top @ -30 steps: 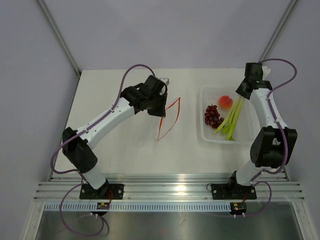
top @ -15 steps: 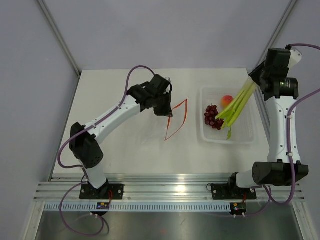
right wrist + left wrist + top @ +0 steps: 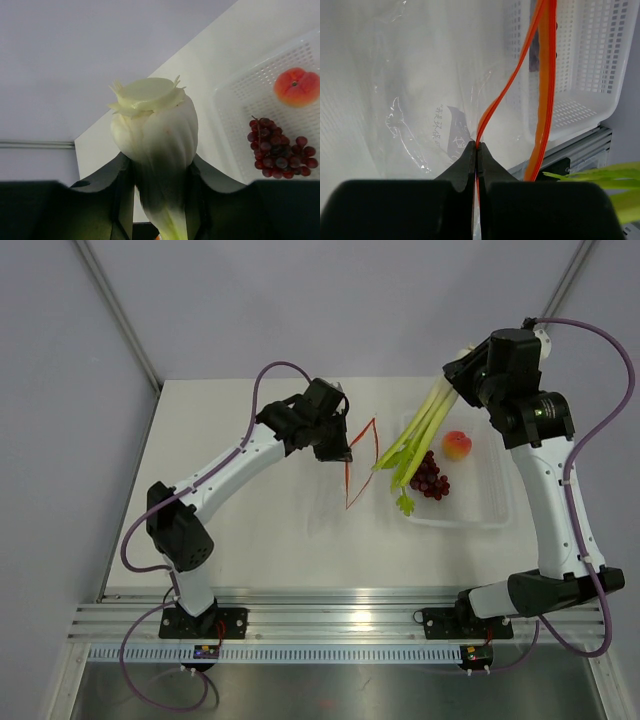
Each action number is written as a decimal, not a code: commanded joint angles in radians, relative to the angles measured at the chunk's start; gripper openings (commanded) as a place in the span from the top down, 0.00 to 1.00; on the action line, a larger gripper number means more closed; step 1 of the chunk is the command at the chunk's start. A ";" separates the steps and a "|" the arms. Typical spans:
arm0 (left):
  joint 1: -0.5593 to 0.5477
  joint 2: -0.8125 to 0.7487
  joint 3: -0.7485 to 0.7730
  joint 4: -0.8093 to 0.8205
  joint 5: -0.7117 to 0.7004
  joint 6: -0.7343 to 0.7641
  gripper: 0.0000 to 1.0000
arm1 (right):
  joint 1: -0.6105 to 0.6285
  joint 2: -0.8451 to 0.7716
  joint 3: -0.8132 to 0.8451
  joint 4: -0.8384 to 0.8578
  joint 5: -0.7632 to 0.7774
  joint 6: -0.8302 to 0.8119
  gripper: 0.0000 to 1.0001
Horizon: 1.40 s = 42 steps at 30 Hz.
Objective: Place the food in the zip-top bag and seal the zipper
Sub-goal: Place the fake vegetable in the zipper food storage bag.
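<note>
Pale lilac walls (image 3: 300, 310) close in a white tabletop (image 3: 250, 540) with a metal rail (image 3: 340, 605) along its near edge. Right of centre lies a white perforated tray (image 3: 480, 502) holding the grapes (image 3: 432, 478) and, just beyond them, the peach (image 3: 456, 446). Left of the tray, the left claw (image 3: 338, 448) holds up the zip-top bag (image 3: 325, 505), whose clear body barely shows from above. Only the left wrist view shows this claw pressed together on one strip of the zipper (image 3: 546, 75), with the mouth open. The right claw (image 3: 468, 368) pinches the vegetable stalks (image 3: 420, 435) by their white base, a grip plain only in the right wrist view. The stalks slant from far right down to near left, leafy tips over the tray's left rim
</note>
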 commanded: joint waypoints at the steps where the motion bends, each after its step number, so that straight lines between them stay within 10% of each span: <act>1: -0.003 0.017 0.036 0.026 -0.032 -0.027 1.00 | 0.038 0.016 0.053 0.069 0.001 0.099 1.00; 42: 0.089 -0.023 -0.004 0.120 0.169 -0.087 1.00 | 0.088 0.039 -0.226 0.259 0.213 0.317 1.00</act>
